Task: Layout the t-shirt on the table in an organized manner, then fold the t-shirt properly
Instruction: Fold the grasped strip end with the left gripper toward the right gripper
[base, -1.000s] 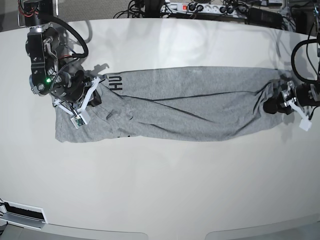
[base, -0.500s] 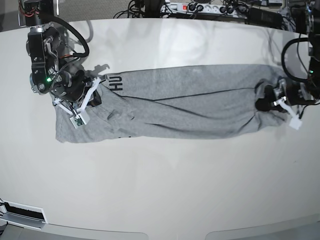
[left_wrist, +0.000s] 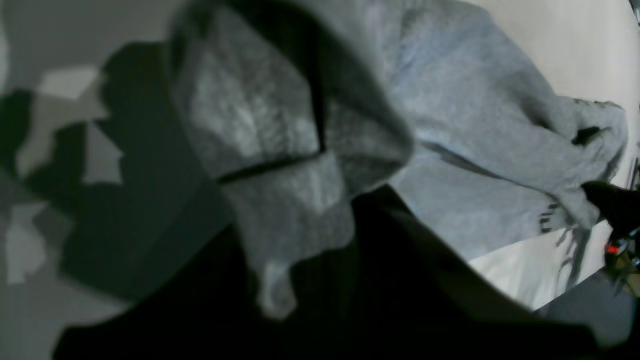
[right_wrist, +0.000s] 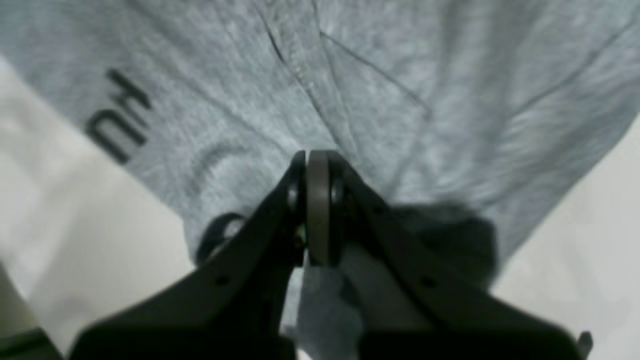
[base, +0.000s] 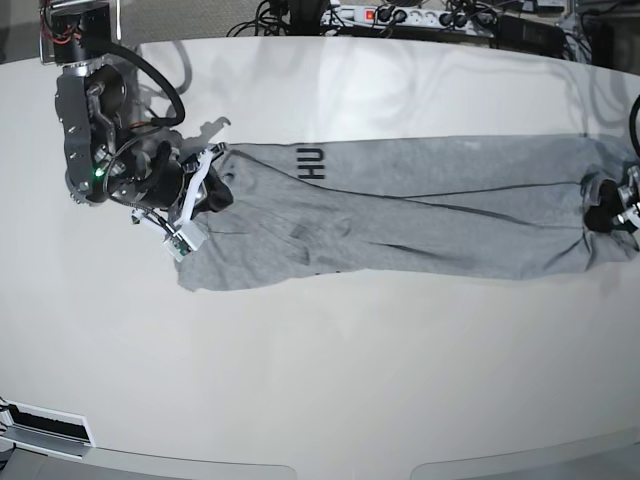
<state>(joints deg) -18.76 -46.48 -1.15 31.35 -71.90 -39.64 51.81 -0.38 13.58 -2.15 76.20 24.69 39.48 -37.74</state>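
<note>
The grey t-shirt (base: 400, 210) lies stretched into a long band across the white table (base: 320, 380), with the black letters "HU" (base: 312, 162) near its left end. At that left end, my right gripper (base: 205, 190) is shut on the fabric. In the right wrist view the gripper (right_wrist: 310, 165) has its jaws pressed together, with grey cloth (right_wrist: 350, 100) below and beyond them. My left gripper (base: 603, 214) pinches the far right end of the shirt. The left wrist view shows a bunched hem (left_wrist: 280, 165) draped right over the dark finger (left_wrist: 400, 280).
A power strip and tangled cables (base: 400, 15) run along the table's back edge. A white slotted fixture (base: 45, 430) sits at the front left corner. The table's curved front edge (base: 300, 468) runs along the bottom of the base view.
Both arms have shifted to the right in the base view, dragging the shirt along and pulling it straighter. The left gripper has closed on the shirt's right end.
</note>
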